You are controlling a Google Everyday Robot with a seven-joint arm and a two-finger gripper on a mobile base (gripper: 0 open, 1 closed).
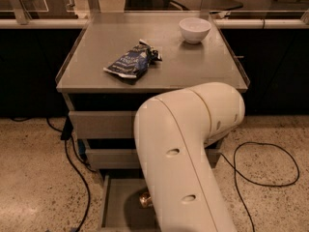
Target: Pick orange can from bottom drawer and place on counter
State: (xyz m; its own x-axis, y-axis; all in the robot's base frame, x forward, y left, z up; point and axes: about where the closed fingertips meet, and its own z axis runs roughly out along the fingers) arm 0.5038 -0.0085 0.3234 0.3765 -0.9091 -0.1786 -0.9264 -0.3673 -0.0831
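Observation:
The bottom drawer point(116, 202) stands pulled open at the foot of the cabinet, a shallow grey tray. A small piece of the orange can point(144, 199) shows inside it, right at the left edge of my big white arm point(186, 153). That arm reaches down into the drawer and hides my gripper, which sits behind the arm beside the can. Whether the can is held cannot be seen. The counter point(193, 66) is the flat grey top of the cabinet, above and behind the arm.
A dark blue snack bag point(131, 62) lies on the counter's left half and a white bowl point(194, 29) stands at its back right. The two upper drawers point(99, 124) are closed. Black cables point(263, 170) trail over the speckled floor on both sides.

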